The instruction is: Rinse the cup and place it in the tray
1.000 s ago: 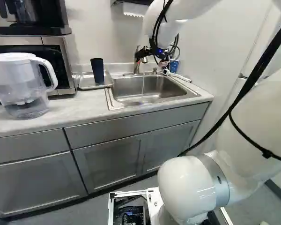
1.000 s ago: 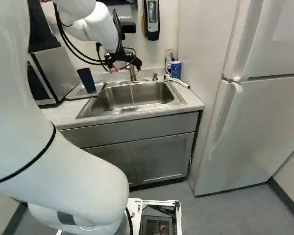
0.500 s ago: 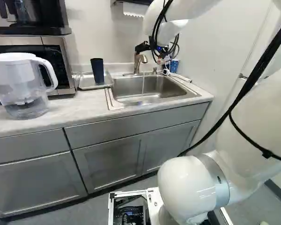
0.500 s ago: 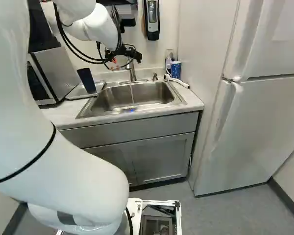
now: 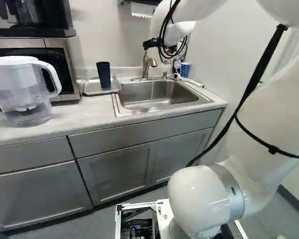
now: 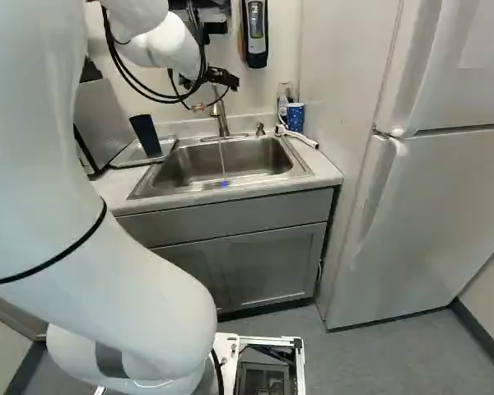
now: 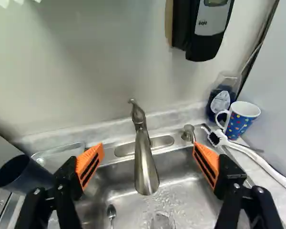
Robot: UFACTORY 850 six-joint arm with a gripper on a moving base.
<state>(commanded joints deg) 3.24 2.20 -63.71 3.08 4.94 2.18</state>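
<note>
The dark cup [image 5: 103, 74] stands in the tray [image 5: 92, 87], left of the sink [image 6: 303, 169], rinsed, I judge. Water [image 6: 223, 156] runs, so my wide-open gripper [image 7: 148, 148], facing the faucet [image 7: 145, 167], should next nudge the lever [image 7: 137, 112] off.

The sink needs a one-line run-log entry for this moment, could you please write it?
gripper: open, empty | faucet: ahead, running | dark cup: on tray | patterned mug: beside sink

I see the dark blue cup [image 5: 103, 77] standing upright in the tray [image 5: 91, 87], mouth up, plain-sided and slightly wider at its rim. I can't make out its inside. The tray is shallow, pale and raised-edged, lying flat on the counter [image 5: 74, 113] just beside the sink [image 5: 115, 104].
</note>
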